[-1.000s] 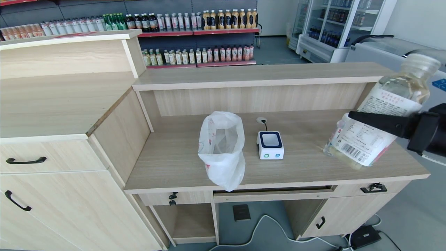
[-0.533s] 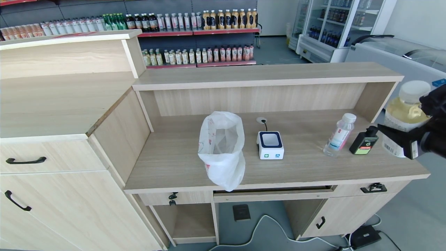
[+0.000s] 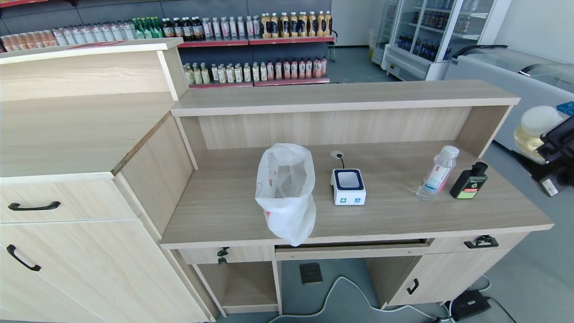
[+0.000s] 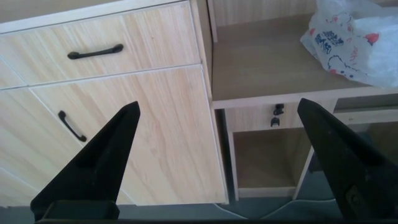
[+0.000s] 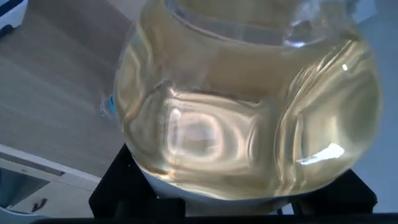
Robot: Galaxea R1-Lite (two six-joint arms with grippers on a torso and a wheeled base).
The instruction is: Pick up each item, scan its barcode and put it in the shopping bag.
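The left gripper is hanging before the cabinet drawers, its fingers spread wide with nothing between them. The shopping bag is standing open-mouthed on the counter, slumping over the front edge. Just to its right the barcode scanner is sitting with its window facing up. Farther right, a clear water bottle and a dark pump bottle are standing upright beside each other, near but apart.

Past the counter's right end, the right gripper is clamping a large bottle of pale yellow liquid, which is being held in the air, off the counter. Its long axis is running roughly upright, cap on top, with the black fingers closing round its lower body. I cannot tell which way its barcode is facing.

The relation that matters is that the scanner is lying to the left of the held bottle, across the two standing items. The right arm is the nearer one, so the coming move is likely calling for a leftward carry clearing those bottles and a turn of the label down toward the window.
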